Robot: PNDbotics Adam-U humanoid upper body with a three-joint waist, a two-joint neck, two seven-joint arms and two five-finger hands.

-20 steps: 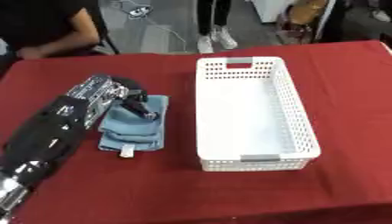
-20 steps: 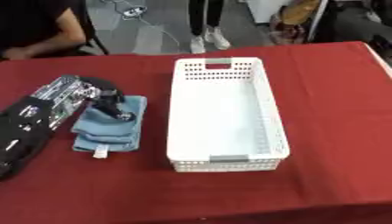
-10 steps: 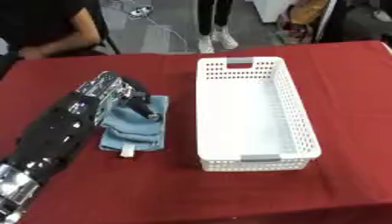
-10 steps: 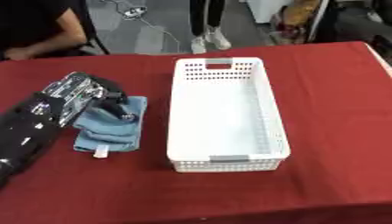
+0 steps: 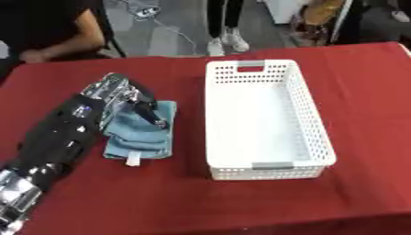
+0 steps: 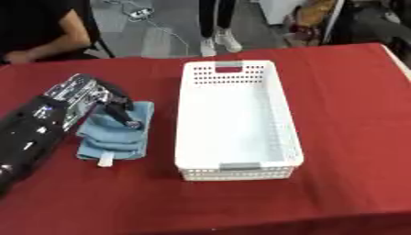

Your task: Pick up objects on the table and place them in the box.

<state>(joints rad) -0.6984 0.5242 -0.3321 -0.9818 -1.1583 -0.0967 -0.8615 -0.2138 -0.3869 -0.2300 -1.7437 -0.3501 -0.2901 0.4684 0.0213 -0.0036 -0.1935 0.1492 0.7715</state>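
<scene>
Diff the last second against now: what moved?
Little changed. The left hand stays on the blue cloth, its arm perhaps eased slightly further onto it; fingers curl at the cloth's top edge, but no lift yet. Cloth and white box sit where they were, box empty. Right hand not in view.

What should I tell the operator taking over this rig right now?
Left hand: over the folded blue cloth, fingers curled down onto its upper edge; a lift is not visible.
Right hand: not in view.
Blue cloth: flat on the red table, just left of the white perforated box, apart from it.
Box: nothing visible inside.
Done: nothing placed so far.
Left: close on the cloth, lift it, carry it right over the box wall and release it inside. No other loose object shows on the table.
</scene>
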